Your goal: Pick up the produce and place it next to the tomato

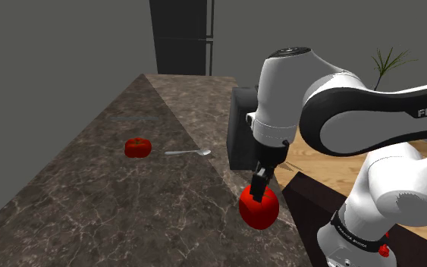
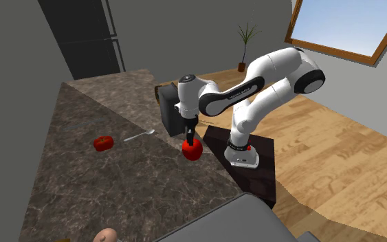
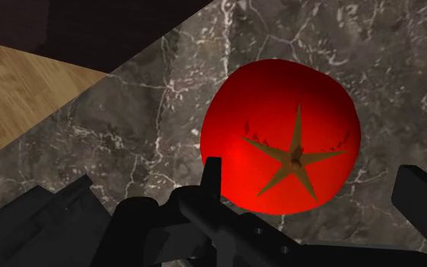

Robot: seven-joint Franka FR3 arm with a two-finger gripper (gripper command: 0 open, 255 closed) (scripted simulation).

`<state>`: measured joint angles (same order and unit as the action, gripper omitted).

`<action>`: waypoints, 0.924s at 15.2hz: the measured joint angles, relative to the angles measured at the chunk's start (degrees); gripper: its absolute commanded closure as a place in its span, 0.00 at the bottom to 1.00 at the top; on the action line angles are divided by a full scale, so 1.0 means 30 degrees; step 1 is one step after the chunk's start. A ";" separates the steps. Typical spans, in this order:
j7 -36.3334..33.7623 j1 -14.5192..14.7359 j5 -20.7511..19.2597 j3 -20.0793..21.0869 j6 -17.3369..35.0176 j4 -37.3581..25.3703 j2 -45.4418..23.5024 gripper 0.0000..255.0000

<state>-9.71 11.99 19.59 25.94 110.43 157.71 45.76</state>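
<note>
Looks to be the grasping step, with the hand [image 1: 262,190] spread astride the fruit [image 1: 259,212] at the bench [image 1: 90,205] edge by the stand [image 1: 314,199] and not yet pinching it; calls next for closing, lifting, then carrying to the tomato [image 1: 137,147] beside the spoon [image 1: 189,152].

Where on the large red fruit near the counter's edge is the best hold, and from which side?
Probably across its widest middle, from straight above. The large red fruit is round with its star-shaped stem cap facing up, so the open end effector over it can close on opposite sides of the bulge.
</note>
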 measured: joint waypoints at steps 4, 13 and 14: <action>0.0016 0.0051 0.0117 0.0111 0.0390 0.0318 -0.0073 0.00; 0.0026 0.0048 0.0118 0.0110 0.0417 0.0334 -0.0078 1.00; 0.0026 0.0048 0.0118 0.0110 0.0416 0.0334 -0.0077 1.00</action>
<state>-9.63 12.14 19.95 26.27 111.68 158.71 45.53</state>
